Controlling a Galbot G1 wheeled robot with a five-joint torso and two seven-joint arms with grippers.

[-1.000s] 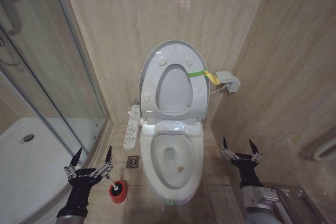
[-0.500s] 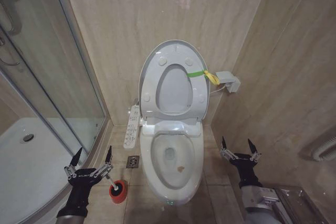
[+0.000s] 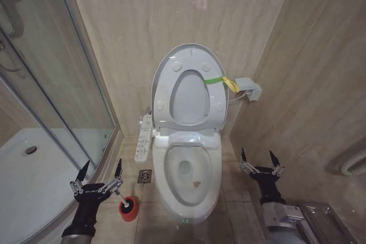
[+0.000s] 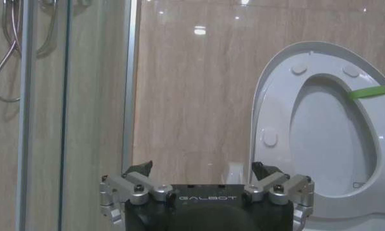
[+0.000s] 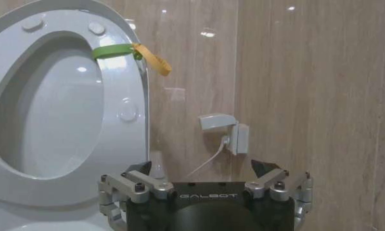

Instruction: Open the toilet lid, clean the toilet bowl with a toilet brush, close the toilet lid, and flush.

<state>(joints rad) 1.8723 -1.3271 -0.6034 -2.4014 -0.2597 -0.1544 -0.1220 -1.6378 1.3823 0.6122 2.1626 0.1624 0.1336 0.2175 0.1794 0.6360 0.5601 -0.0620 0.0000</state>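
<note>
From the head view, you've got the toilet lid (image 3: 187, 54) standing upright against the beige tiled wall, with the ring seat (image 3: 189, 96) raised against it, so the toilet bowl (image 3: 189, 170) is open, a glossy white oval with a small brownish spot inside. There's a strip of floor either side of it: the left gripper (image 3: 100, 174) hangs over the left strip, jaws spread wide, empty, just above the toilet brush (image 3: 127, 204) sitting in its round red cup on the floor beside the bowl. The curved shower tray (image 3: 34, 187) edge and glass door hem that side in. The right gripper (image 3: 261, 159) hovers over the right strip, jaws spread too, close to the side wall.

Left wrist view: your left gripper (image 4: 206, 168) points at the wall between the shower glass and the lid (image 4: 288, 96), whose underside shows round bumpers and a green strap (image 4: 367, 91).

Right wrist view: the right gripper (image 5: 206, 168) faces smooth marble-look tile, the lid (image 5: 138, 106) edge to one side, the strap (image 5: 113, 50) with its yellow tab, and a small white wall box (image 5: 224, 130).
</note>
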